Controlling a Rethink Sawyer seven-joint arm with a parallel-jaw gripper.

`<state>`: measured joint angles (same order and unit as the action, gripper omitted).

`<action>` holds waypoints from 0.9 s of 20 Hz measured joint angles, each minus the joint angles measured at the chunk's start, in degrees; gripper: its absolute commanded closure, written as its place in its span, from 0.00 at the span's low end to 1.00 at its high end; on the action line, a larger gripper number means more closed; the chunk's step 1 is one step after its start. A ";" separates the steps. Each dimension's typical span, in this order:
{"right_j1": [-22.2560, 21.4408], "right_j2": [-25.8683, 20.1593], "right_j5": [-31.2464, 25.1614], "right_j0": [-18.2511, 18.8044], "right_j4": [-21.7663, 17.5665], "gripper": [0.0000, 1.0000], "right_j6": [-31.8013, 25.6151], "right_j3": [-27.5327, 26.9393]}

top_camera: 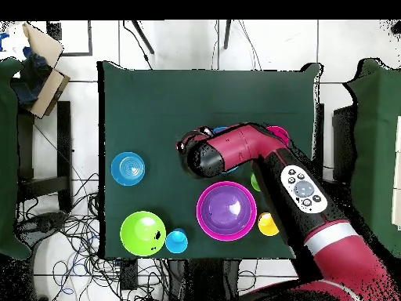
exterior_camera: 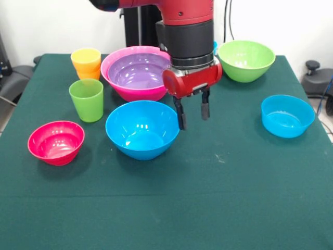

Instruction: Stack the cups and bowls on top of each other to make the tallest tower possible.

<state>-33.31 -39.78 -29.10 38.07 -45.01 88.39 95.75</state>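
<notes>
My gripper (exterior_camera: 193,122) is open and empty, fingers pointing down at the right rim of the large blue bowl (exterior_camera: 141,129). One finger (exterior_camera: 180,117) overlaps that rim. The purple bowl (exterior_camera: 136,70) sits nested in the large pink bowl (exterior_camera: 117,86), behind the blue one. The yellow cup (exterior_camera: 86,56) is stacked on the orange cup (exterior_camera: 89,74), and the green cup (exterior_camera: 87,100) stands alone in front of them. The red-pink bowl (exterior_camera: 56,141), the light green bowl (exterior_camera: 245,60) and the light blue bowl (exterior_camera: 287,115) stand apart. The blue cup (top_camera: 176,240) stands beside the light green bowl (top_camera: 142,232). No large orange bowl shows.
The green table cloth (exterior_camera: 218,198) ends in edges on all sides. Other tables stand at both sides of the table (exterior_camera: 10,78). A cardboard box (top_camera: 43,74) lies off the table in the overhead view.
</notes>
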 measured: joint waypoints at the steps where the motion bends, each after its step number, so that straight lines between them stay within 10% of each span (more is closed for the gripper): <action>1: 0.24 0.00 0.00 0.25 0.24 0.00 0.00 0.00; 18: 0.20 2.20 3.68 3.26 1.83 0.00 0.35 -0.04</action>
<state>-33.11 -37.59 -25.42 41.33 -43.18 88.74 95.71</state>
